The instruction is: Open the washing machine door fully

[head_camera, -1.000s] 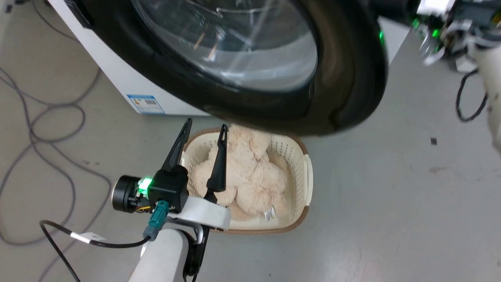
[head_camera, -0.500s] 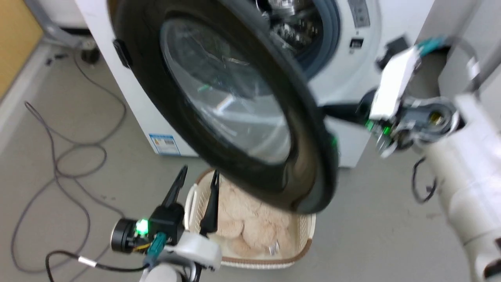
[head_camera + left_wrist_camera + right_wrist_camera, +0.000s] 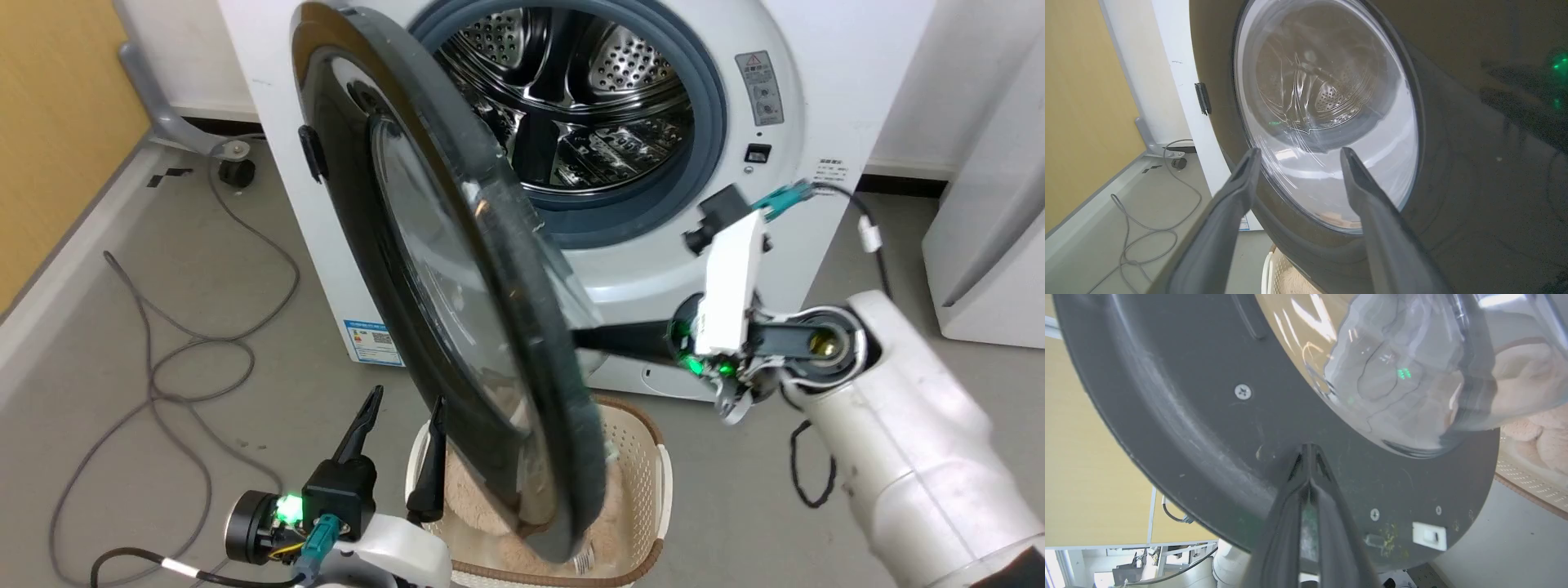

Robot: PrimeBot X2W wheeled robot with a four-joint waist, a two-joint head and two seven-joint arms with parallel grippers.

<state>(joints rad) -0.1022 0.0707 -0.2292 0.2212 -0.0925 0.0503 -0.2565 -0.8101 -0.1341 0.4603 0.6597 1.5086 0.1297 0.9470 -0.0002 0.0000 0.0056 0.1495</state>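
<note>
Washing machine (image 3: 824,73): stood white on a grey floor (image 3: 816,506), with the steel drum (image 3: 571,106) exposed inside a grey gasket (image 3: 709,122).
Washing machine door (image 3: 457,327): hung from its hinge at the left of the opening in the head view. It was swung out nearly edge-on to the head camera, its lower rim over the basket.
Basket (image 3: 645,465): cream and perforated, sat on the floor before the machine, partly behind the door.
Plush toy (image 3: 1539,433): beige, lay in the basket.
Right gripper (image 3: 1308,449): fingers were pressed together with nothing between. The tips rested against the door's dark inner face, beside the glass bowl.
Left gripper (image 3: 406,398): fingers were apart and empty, near the door's outer face. Contact was not discernible.
Sticker (image 3: 373,340): blue, sat low on the machine.
</note>
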